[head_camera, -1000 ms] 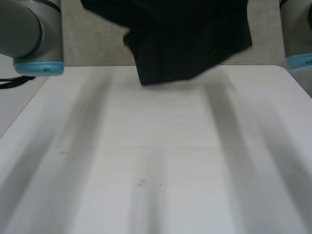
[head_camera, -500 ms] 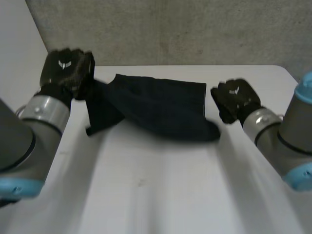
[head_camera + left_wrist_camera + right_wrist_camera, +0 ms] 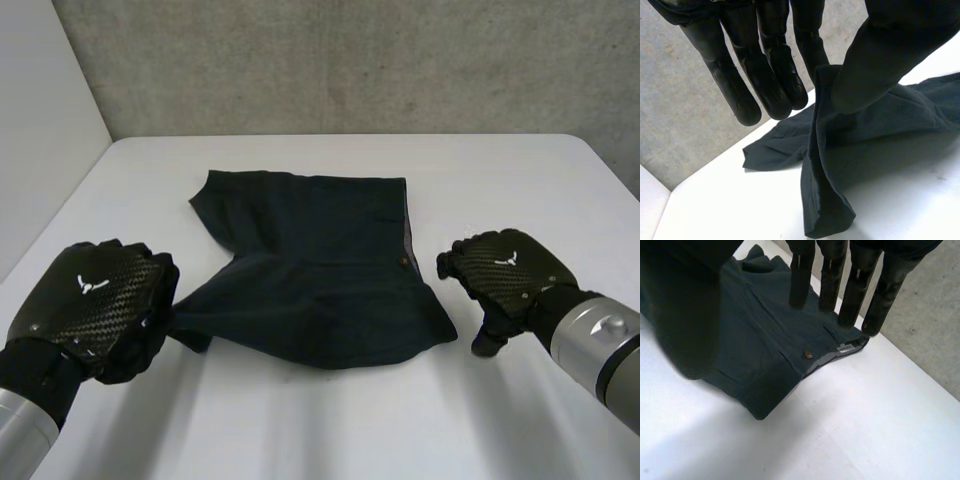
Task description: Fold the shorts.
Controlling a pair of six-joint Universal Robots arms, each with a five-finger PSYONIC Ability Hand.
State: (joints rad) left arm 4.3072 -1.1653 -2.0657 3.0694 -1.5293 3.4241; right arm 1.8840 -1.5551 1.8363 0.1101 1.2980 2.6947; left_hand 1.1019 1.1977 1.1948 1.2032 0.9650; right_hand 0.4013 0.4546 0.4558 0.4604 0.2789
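Left hand: the left hand (image 3: 92, 308) is held over the near-left part of the table (image 3: 520, 180), close to the left edge. A leg hem of the shorts (image 3: 320, 265) is pinched between the thumb and the straight fingers. The cloth is lifted off the table at that spot, as seen in the left wrist view.
Right hand: the right hand (image 3: 508, 272) is placed toward the right edge, just beside the near waistband corner of the shorts. In the right wrist view the fingers are seen straight and spread, with nothing gripped. Contact with the cloth cannot be told.
Shorts: dark cloth, spread flat across the middle of the table, nearer the far edge than the near one. The waistband is turned toward the right edge. One leg is pointed at the far-left corner. The other leg is drawn toward the near-left corner, up to the left hand.
Button: a small round button (image 3: 808, 354) is seen on the waistband, under the right hand's fingertips.
Table: white, matte.
Wall: a grey concrete wall (image 3: 350, 60) is seen behind the far edge.
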